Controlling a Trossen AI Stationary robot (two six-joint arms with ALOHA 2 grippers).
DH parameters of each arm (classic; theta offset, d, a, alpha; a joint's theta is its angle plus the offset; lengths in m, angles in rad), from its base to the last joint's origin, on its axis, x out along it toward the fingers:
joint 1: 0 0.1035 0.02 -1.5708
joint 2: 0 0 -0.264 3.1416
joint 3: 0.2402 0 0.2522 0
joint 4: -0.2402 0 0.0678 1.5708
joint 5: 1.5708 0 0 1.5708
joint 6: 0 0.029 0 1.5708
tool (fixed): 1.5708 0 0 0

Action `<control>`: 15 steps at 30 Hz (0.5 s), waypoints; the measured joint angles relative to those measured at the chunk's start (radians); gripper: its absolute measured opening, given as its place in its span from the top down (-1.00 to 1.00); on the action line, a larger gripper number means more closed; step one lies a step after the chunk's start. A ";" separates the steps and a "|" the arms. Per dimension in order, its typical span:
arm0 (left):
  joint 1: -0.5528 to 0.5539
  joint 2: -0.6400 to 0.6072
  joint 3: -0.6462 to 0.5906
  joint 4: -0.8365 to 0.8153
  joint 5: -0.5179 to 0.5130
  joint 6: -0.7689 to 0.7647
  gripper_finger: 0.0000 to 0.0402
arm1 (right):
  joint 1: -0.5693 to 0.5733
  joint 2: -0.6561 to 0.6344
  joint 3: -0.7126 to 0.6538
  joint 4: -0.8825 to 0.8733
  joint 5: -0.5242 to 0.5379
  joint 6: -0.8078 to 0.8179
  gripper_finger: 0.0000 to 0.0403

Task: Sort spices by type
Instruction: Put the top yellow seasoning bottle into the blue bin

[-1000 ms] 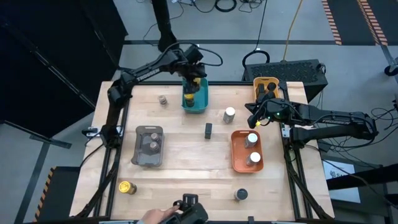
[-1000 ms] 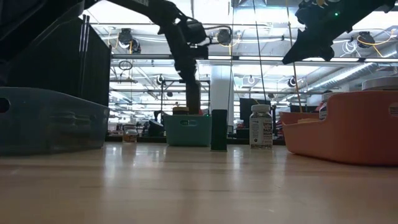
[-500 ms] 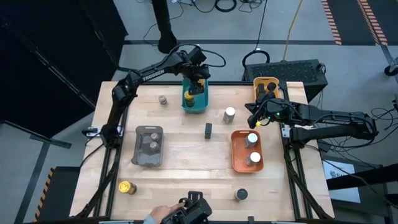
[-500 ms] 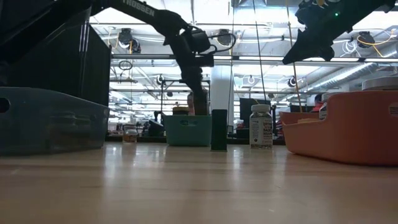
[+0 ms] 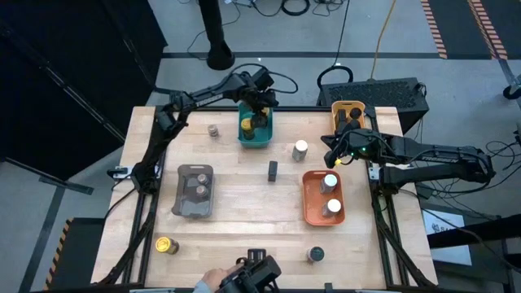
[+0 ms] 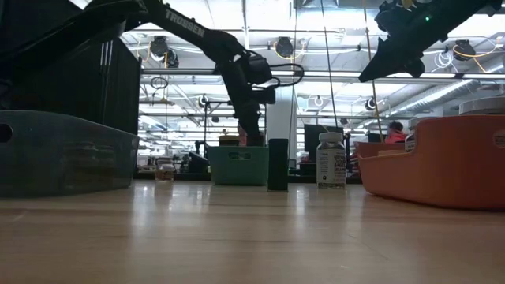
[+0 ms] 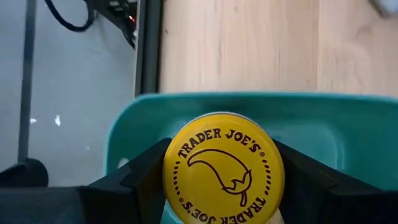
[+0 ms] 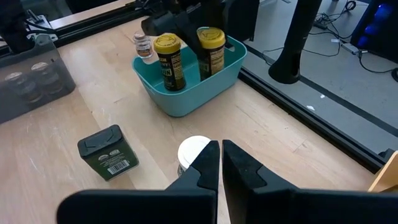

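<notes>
Left gripper hangs over the teal tray at the bench's twelve o'clock, fingers pinching a yellow-topped Trader Joe's jar inside it, beside a second yellow-topped jar. Right gripper, pressed together and empty, waits near the orange tray at three o'clock, which holds two white-topped jars. Two grey-brown-topped jars sit in the grey tray at nine o'clock. What lies in the yellow tray at one o'clock is unclear. Sorting looks about half done: several jars and a slim dark tin stand loose.
</notes>
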 joint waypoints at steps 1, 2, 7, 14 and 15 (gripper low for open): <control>0.001 0.001 0.000 -0.007 -0.001 0.000 -0.16 | 0.000 0.000 0.000 0.000 0.000 0.000 1.00; 0.002 0.003 -0.001 -0.013 -0.001 -0.001 -0.16 | 0.000 0.000 0.000 0.000 0.000 0.000 1.00; 0.002 0.010 -0.001 -0.007 -0.009 -0.009 -0.21 | 0.000 0.000 0.000 -0.001 0.000 -0.001 1.00; 0.002 0.010 -0.001 0.022 -0.012 -0.025 -0.34 | 0.000 0.000 0.000 -0.001 0.000 -0.007 1.00; 0.001 0.010 -0.001 0.023 -0.012 -0.027 -0.34 | 0.000 0.000 0.000 -0.001 0.000 -0.007 1.00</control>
